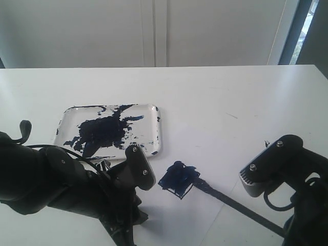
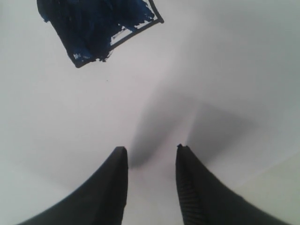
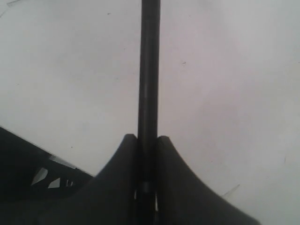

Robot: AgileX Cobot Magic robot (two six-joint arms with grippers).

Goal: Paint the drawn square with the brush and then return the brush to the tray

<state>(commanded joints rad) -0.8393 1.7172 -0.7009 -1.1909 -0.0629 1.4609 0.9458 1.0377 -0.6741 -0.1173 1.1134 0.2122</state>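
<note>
Your right tool is clamped tight on the brush. Its fingers press the black shaft from both sides with no gap showing. In the exterior view the brush runs slantwise over the desk from the lower right, and its tip meets the right-hand edge of the square. You cannot tell whether the tip presses on the desk or sits just above it.

The square is blotched dark blue over most of its area. In the left wrist view, one corner strip of the square is white inside the black outline.

Your left tool stands open, fingers well parted, with nothing between them. Below it there is only bare desk and the fingers' shadow. The square lies near this tool but apart from its fingertips.

The tray sits on the desk beyond the square and to its left, near but not touching it. A big navy blotch and splatters cover the tray's floor. The brush lies wholly outside the tray.
</note>
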